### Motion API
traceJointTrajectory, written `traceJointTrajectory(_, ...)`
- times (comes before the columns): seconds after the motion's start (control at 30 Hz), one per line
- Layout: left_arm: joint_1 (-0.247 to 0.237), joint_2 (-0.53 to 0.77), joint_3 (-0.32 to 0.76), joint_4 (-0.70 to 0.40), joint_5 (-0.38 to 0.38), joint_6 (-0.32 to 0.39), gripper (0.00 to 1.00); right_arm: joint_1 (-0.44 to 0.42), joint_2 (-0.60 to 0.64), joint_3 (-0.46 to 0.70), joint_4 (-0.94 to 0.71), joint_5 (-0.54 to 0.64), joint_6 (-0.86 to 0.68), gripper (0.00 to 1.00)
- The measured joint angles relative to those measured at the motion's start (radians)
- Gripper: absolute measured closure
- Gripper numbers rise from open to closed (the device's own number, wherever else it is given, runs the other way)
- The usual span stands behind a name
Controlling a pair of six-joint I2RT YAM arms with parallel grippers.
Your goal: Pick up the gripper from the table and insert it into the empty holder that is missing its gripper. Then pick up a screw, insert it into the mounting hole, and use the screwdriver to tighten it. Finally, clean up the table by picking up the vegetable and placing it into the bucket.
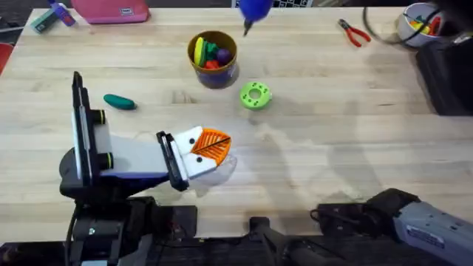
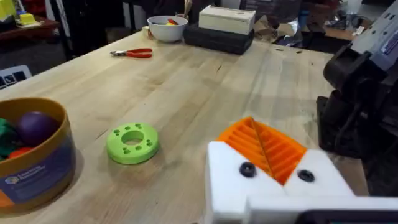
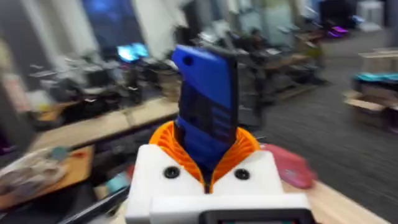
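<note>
The screwdriver [image 3: 207, 118], blue and blocky with a dark band, sat clamped between the right gripper [image 3: 208, 180]'s orange pads, raised at the table [image 1: 332, 140]'s far edge above the bucket [image 1: 213, 59], its bit blurred. The left gripper [image 1: 211, 148] was shut.

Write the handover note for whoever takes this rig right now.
Right pincer: shut on the screwdriver, raised high over the far edge of the table.
Left pincer: low near the table's middle; it is shut.
Vegetable: lies on the table, left of the bucket and nearer the arms; the bucket holds other toys.
Done: screwdriver picked up.
Unconfirmed: finger insert and screw.
Left: tighten if needed, then put the vegetable in the bucket.
</note>
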Motion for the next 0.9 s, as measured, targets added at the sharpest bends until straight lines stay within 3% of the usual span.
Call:
traceJointTrajectory(0.13, 0.0, 0.0, 0.0, 0.0, 0.0, 0.0, 0.984, 0.01, 0.03, -0.07, 0.178, -0.146, 0.077, 0.977)
traceJointTrajectory(0.33, 0.0, 0.0, 0.0, 0.0, 0.0, 0.0, 0.984, 0.075, 0.08, -0.08, 0.234, -0.294, 0.094, 0.977)
traceJointTrajectory(0.9, 0.0, 0.0, 0.0, 0.0, 0.0, 0.0, 0.984, 0.255, 0.126, -0.08, 0.291, -0.411, -0.107, 0.977)
